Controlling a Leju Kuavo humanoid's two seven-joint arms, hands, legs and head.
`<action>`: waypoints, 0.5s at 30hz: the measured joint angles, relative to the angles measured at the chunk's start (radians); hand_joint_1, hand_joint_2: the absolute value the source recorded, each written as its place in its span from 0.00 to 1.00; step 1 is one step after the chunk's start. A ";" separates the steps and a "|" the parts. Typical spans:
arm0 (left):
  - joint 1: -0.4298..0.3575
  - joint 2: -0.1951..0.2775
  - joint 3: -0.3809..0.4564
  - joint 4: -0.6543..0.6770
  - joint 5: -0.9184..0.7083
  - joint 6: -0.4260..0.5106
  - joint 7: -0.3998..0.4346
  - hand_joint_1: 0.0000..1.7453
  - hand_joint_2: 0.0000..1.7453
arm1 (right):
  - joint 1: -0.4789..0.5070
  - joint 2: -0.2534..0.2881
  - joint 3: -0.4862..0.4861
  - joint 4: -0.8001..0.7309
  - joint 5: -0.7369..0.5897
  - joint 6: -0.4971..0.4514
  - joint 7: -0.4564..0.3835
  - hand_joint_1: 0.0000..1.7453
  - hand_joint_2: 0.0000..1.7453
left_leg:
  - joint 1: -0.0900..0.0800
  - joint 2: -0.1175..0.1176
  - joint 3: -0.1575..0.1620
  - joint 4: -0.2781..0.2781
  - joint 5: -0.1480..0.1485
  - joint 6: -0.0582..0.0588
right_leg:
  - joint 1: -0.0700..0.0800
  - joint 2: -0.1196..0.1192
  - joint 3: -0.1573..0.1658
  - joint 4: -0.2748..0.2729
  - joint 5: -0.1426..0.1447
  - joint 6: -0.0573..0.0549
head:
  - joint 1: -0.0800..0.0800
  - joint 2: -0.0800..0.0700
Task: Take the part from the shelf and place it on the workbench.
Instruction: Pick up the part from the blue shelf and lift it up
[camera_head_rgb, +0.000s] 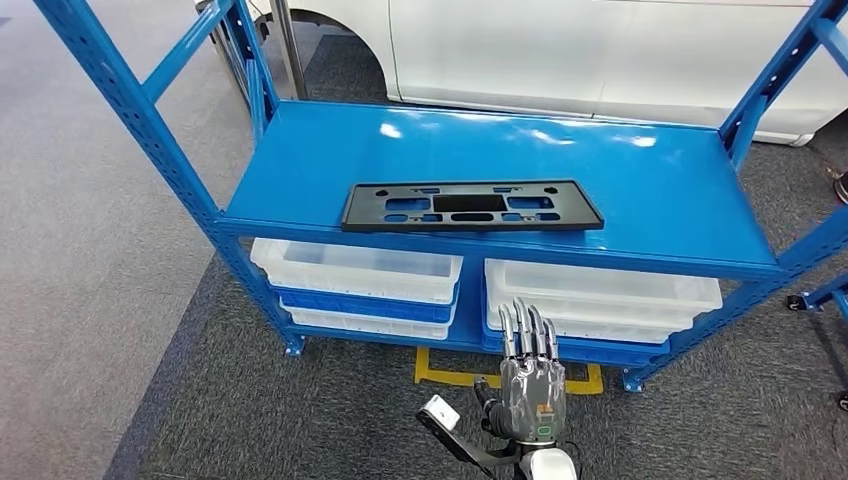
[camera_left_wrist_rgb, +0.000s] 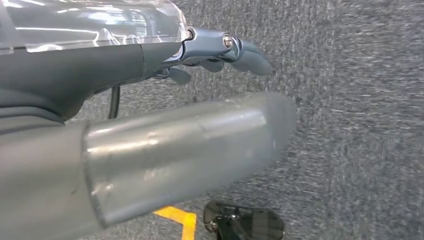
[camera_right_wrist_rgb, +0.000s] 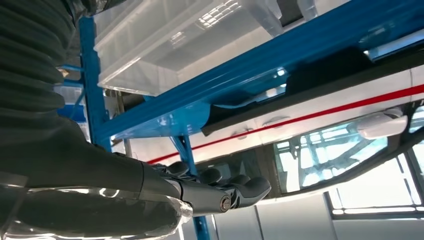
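Right hand fingers straight, slightly apart, empty, low before shelf. Left hand hangs over carpet, fingers extended, nothing held. Part flat at shelf front edge, untouched. Step: reach. Next: raise hand, grip part edge.

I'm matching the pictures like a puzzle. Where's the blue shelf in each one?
Head view: blue shelf across the middle.
Left wrist view: not in it.
Right wrist view: seen upside down, beyond the right hand.
Shared landmark: white bins under its top board.
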 joint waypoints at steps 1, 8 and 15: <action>0.000 0.000 0.001 0.000 0.000 -0.001 0.000 0.00 0.00 | 0.000 0.000 0.000 0.000 0.000 0.000 0.000 0.00 1.00 | -0.003 -0.001 0.002 -0.005 -0.004 0.006 | 0.002 0.000 -0.001 0.000 0.000 0.004 | 0.000 0.000; 0.001 0.000 0.004 0.000 0.000 -0.002 0.000 0.00 0.00 | 0.001 0.000 -0.005 0.000 0.000 -0.001 0.000 0.00 1.00 | 0.003 -0.001 0.023 -0.022 -0.012 0.047 | -0.004 0.000 -0.124 0.243 -0.114 0.029 | 0.001 0.000; 0.001 -0.001 0.005 0.000 0.000 -0.004 0.000 0.00 0.00 | 0.001 0.000 -0.006 0.001 0.000 -0.001 0.000 0.00 1.00 | -0.004 -0.006 0.059 -0.019 -0.045 0.030 | 0.003 0.000 -0.058 0.028 0.047 0.009 | 0.001 0.000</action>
